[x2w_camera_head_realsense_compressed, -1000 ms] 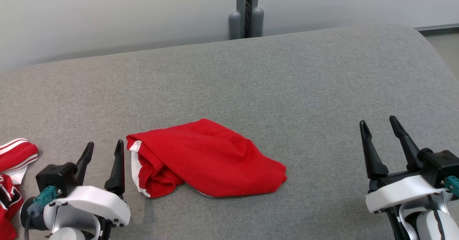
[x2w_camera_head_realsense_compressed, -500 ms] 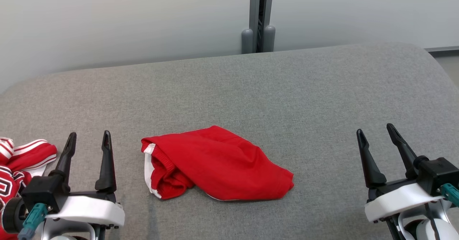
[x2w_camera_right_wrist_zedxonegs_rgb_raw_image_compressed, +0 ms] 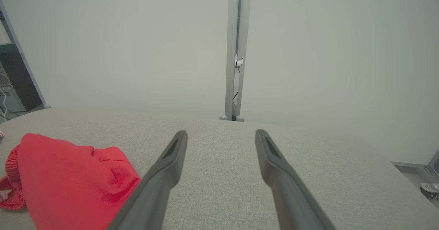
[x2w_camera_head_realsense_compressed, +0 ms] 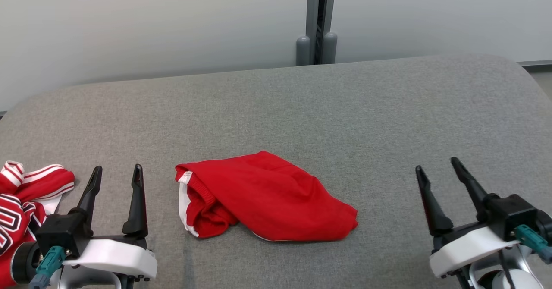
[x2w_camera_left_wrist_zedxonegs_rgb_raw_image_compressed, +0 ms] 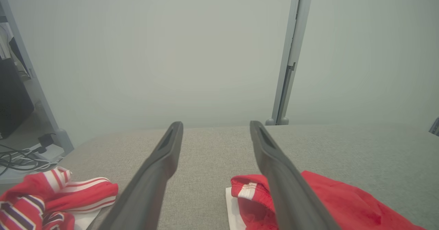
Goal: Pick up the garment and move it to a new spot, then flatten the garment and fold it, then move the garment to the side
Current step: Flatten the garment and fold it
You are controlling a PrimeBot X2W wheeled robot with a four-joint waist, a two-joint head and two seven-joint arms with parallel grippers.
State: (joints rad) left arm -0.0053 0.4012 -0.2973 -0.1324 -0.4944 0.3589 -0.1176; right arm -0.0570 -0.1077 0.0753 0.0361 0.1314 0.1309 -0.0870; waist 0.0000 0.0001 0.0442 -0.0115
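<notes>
Your head camera has turned, so the grey surface (x2w_camera_head_realsense_compressed: 345,108) now sits lower and further right in frame, and more of the striped red clothing (x2w_camera_head_realsense_compressed: 30,190) shows at its left edge. Your left gripper (x2w_camera_head_realsense_compressed: 118,167) is no longer just beside the red garment (x2w_camera_head_realsense_compressed: 267,194). A clear gap separates them, and it stands nearer the striped clothing. Your right gripper (x2w_camera_head_realsense_compressed: 435,164) is closer to the garment's right corner.

The right end effector (x2w_camera_right_wrist_zedxonegs_rgb_raw_image_compressed: 221,132) stands wide and empty, red garment (x2w_camera_right_wrist_zedxonegs_rgb_raw_image_compressed: 68,175) lying at left.
</notes>
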